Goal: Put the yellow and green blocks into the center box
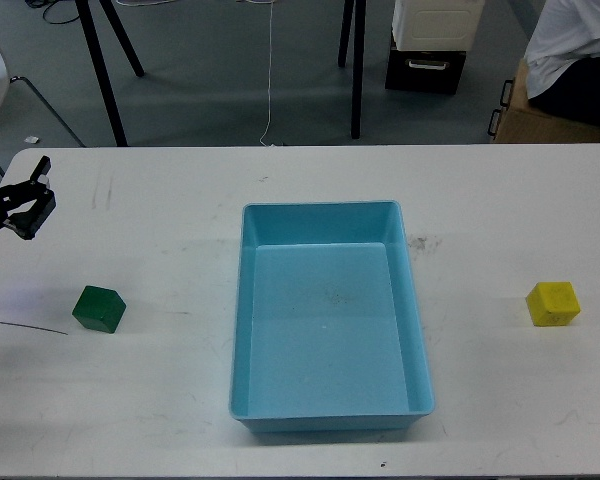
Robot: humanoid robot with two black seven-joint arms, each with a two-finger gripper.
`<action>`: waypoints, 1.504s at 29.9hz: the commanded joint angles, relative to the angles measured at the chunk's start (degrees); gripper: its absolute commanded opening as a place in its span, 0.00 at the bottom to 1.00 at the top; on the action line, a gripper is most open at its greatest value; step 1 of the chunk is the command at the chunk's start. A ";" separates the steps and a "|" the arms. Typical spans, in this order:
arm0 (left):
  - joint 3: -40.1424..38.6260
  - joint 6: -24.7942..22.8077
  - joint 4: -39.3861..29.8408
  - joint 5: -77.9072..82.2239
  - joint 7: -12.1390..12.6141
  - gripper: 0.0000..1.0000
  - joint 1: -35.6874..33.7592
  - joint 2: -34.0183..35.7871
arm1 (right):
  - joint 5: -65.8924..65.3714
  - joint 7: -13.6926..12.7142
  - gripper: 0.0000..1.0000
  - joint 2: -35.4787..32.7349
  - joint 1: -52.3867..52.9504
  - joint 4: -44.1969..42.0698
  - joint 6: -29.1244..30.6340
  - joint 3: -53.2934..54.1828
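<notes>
A green block (pixel 99 308) sits on the white table at the left. A yellow block (pixel 553 303) sits on the table at the right. An empty light-blue box (pixel 417 340) stands in the middle between them. My left gripper (pixel 37 197) is at the far left edge, above and behind the green block, well apart from it; its two black fingers look spread and hold nothing. My right gripper is out of view.
The white table (pixel 180 220) fills the view; its far edge runs across the top. Beyond it are black stand legs (pixel 357 70), a white-and-black cabinet (pixel 432 40) and a seated person (pixel 580 55) at the top right.
</notes>
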 commanded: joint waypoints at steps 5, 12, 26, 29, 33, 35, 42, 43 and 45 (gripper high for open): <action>-0.14 -0.07 0.01 0.22 -0.08 1.00 0.00 -0.09 | -8.83 -0.45 0.99 -0.34 3.54 1.11 -0.01 -0.02; -0.05 0.10 -0.08 0.31 -0.17 1.00 0.00 -0.09 | -16.23 -0.36 0.99 -1.47 3.98 5.23 -0.01 -0.02; -0.14 0.10 -0.17 0.66 -0.08 1.00 0.79 1.14 | -33.45 -1.59 0.99 -3.59 5.21 12.62 -0.01 -0.28; -0.14 0.10 -0.43 0.66 -0.08 1.00 1.23 1.58 | -38.19 -1.94 0.99 -1.31 5.21 13.50 -0.01 -1.77; -0.14 0.28 -0.52 0.66 -0.17 1.00 1.32 1.49 | -42.07 -2.03 0.99 4.31 5.30 12.63 -0.01 -3.70; -0.14 0.28 -0.52 0.66 -0.17 1.00 1.32 1.67 | -41.82 -1.86 0.99 6.42 5.47 11.75 -0.01 -5.46; -0.14 0.28 -0.52 0.66 -0.17 1.00 2.02 2.90 | -41.64 -2.03 0.99 15.91 6.18 8.67 -0.06 -9.50; -0.14 0.28 -0.52 0.66 -0.17 1.00 2.02 3.16 | -41.64 -2.03 0.99 16.97 6.61 8.41 -0.06 -10.73; -0.14 0.28 -0.52 0.75 -0.17 1.00 2.20 3.34 | -41.55 -2.03 0.99 18.82 8.02 7.18 -0.15 -13.97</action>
